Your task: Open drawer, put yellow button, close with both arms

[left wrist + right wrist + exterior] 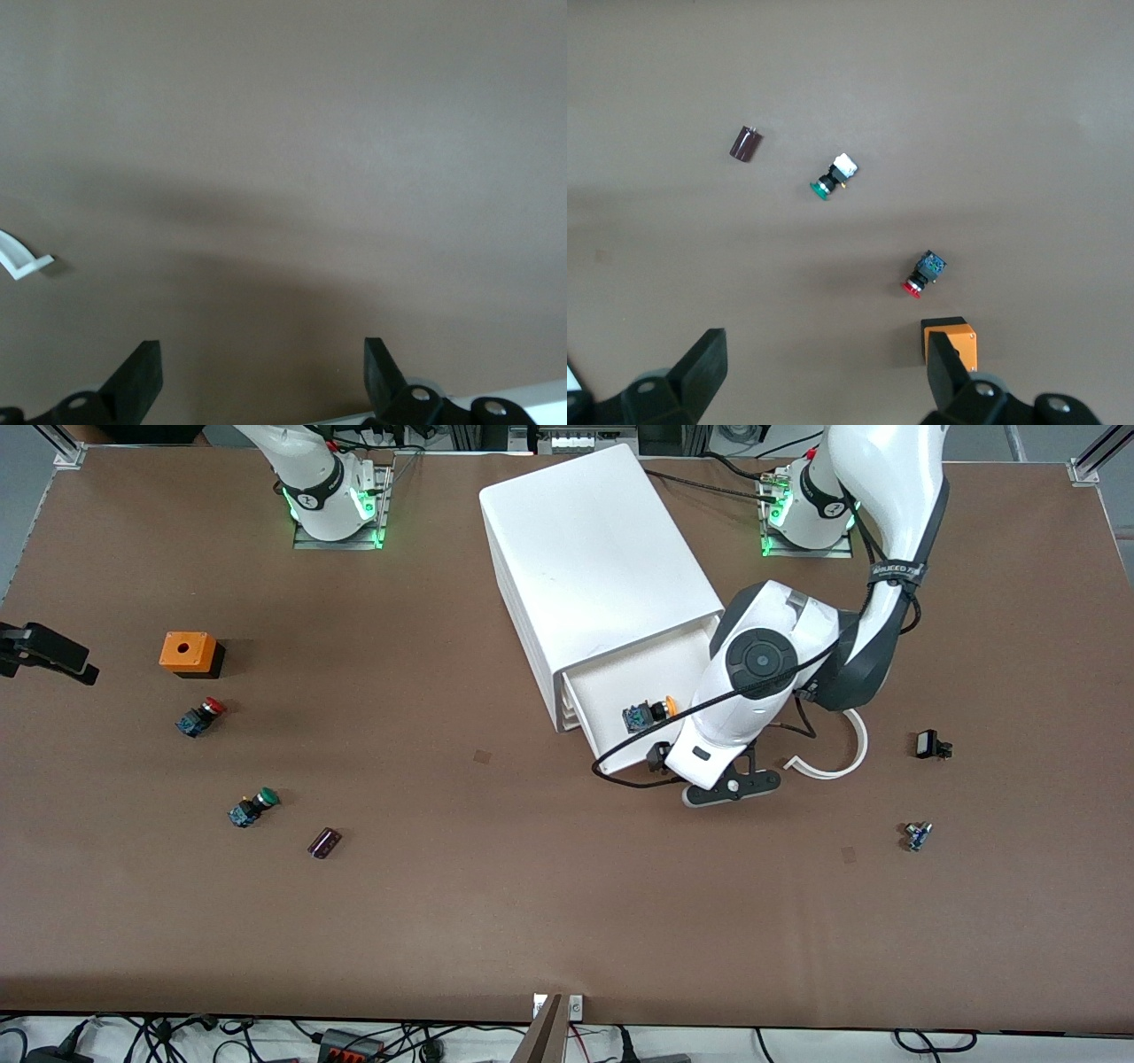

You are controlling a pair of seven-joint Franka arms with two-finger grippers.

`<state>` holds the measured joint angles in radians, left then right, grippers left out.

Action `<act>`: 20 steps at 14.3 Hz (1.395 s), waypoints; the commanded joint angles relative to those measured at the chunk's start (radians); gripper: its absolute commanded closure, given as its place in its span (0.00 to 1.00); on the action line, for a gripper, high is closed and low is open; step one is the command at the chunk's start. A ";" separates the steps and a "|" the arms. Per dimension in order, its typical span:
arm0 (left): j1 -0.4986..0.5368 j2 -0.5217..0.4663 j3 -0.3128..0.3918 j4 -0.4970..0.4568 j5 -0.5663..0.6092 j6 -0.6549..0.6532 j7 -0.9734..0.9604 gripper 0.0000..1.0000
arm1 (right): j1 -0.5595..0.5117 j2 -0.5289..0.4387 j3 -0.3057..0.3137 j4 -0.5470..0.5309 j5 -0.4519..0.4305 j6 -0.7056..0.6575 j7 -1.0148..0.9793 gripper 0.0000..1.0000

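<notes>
Left arm (873, 558) bent down over table by open drawer (620, 691); left gripper (262, 376) spread wide, nothing between fingers, bare brown table (310, 133) below. Right gripper (826, 376) high over table at right arm's end, spread, empty; red button (923, 273) and orange box (950, 343) beneath. Yellow button (649, 713) lies on its side in top drawer, pulled out of white cabinet (594, 558).
</notes>
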<state>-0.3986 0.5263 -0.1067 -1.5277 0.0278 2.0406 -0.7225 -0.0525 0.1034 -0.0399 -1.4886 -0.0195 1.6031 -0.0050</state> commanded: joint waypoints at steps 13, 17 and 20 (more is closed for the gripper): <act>0.018 -0.091 -0.196 -0.118 -0.077 -0.188 -0.124 0.00 | -0.007 -0.113 0.018 -0.170 -0.022 0.078 -0.046 0.00; 0.023 -0.085 -0.196 -0.115 -0.078 -0.188 -0.111 0.00 | -0.009 -0.114 0.017 -0.165 -0.020 0.061 -0.049 0.00; 0.075 -0.089 -0.189 -0.083 -0.062 -0.188 -0.089 0.00 | -0.010 -0.113 0.017 -0.165 -0.019 0.061 -0.047 0.00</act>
<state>-0.3746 0.4657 -0.2890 -1.6169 -0.0307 1.8654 -0.8373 -0.0522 0.0059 -0.0334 -1.6420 -0.0261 1.6700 -0.0376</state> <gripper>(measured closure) 0.000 0.000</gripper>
